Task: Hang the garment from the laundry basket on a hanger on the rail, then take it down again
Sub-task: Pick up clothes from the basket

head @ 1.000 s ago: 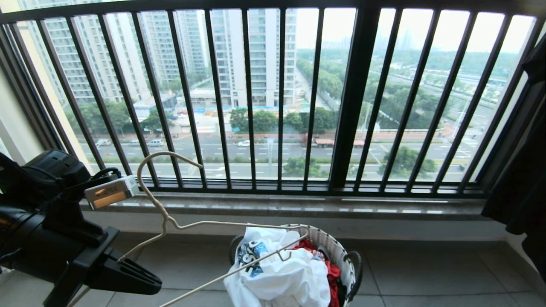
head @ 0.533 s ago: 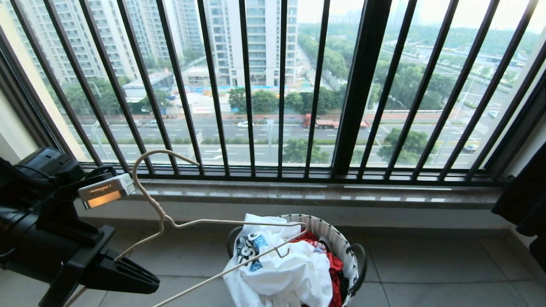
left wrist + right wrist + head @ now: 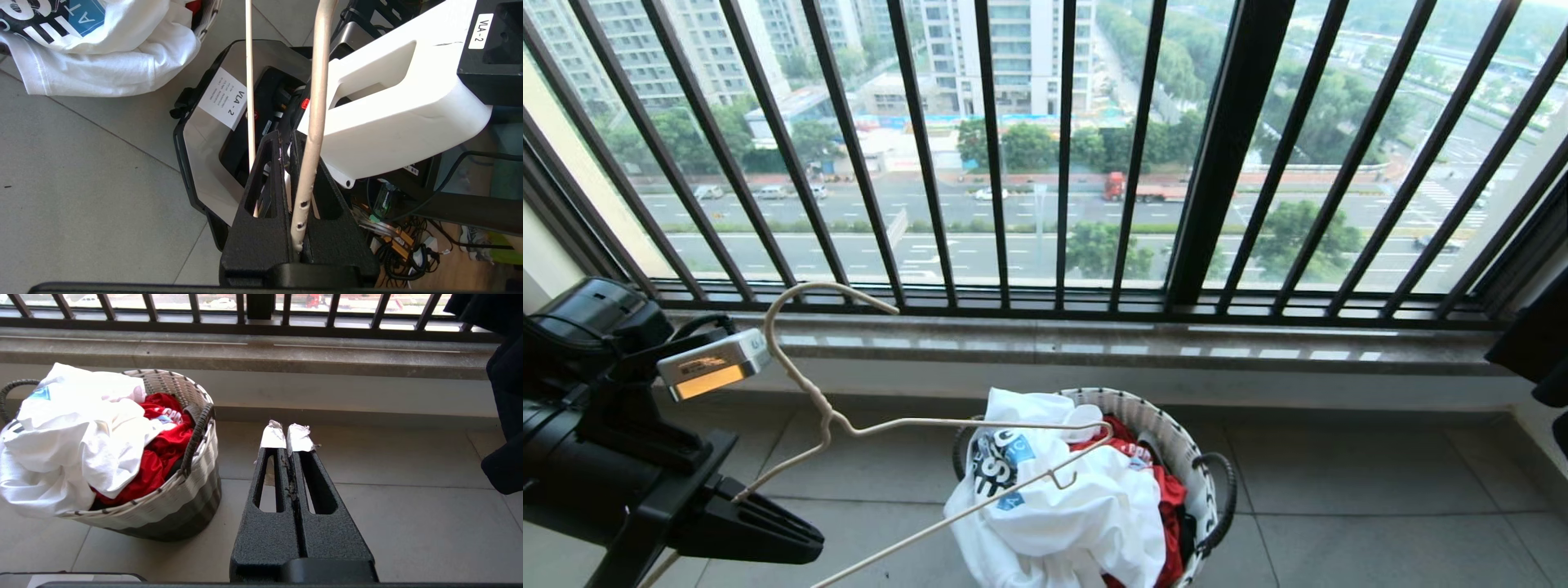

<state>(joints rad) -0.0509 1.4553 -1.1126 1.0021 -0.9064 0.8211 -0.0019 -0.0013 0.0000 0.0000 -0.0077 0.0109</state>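
Head view, left to right: the black left gripper (image 3: 768, 523) stays clamped on the lower end of the thin cream-white wire hanger (image 3: 849, 425), whose far shoulder reaches over the white T-shirt with a dark blue chest print (image 3: 1054, 506), heaped in the small round white woven basket (image 3: 1176, 441). Over the last second the camera has tilted down, so basket and floor sit higher in frame, probably readying a pickup. The black right gripper (image 3: 286, 435), closed and empty, hangs beside the basket.

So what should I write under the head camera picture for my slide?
The left hand holds a cream wire hanger above the white T-shirt heaped in the woven laundry basket.
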